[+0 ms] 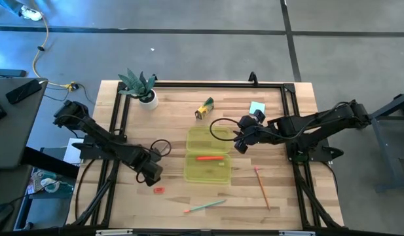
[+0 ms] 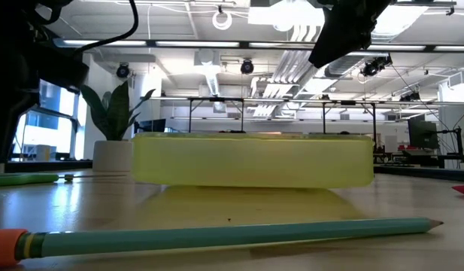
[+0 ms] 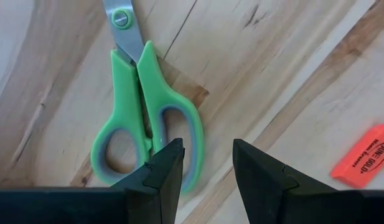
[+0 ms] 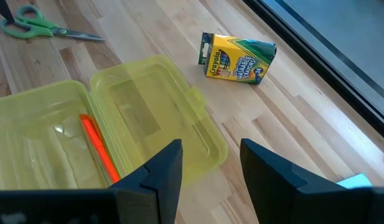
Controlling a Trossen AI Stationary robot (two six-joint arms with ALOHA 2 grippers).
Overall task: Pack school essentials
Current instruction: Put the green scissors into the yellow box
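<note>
Pale wood table (image 1: 280, 196), framed by a black rail.

- Case (image 1: 207, 155): translucent yellow-green, hinged, lying open at mid-table. One orange pen (image 1: 209, 157) lies inside it, also seen in the right wrist view (image 4: 98, 149).
- Scissors (image 3: 145, 115): green handles, flat on the wood, directly below the left gripper (image 3: 207, 163). That gripper hangs over them with fingers parted a moderate gap, holding nothing.
- Eraser (image 1: 158, 190): small, red, on the table near the left gripper (image 1: 149, 174); wrist view shows it just beside the scissors (image 3: 364, 163).
- Crayon box (image 1: 204, 108): yellow and green, lying behind the case, apart from it.
- Notepad (image 1: 257, 107): teal, near the back right corner.
- Pencil (image 1: 261, 188): orange, right of the case.
- Green pencil (image 1: 205, 206): near the front edge.
- Right gripper (image 1: 241, 141): over the case's right side, fingers apart, empty.
- Plant (image 1: 141, 86): white pot, back left.
</note>
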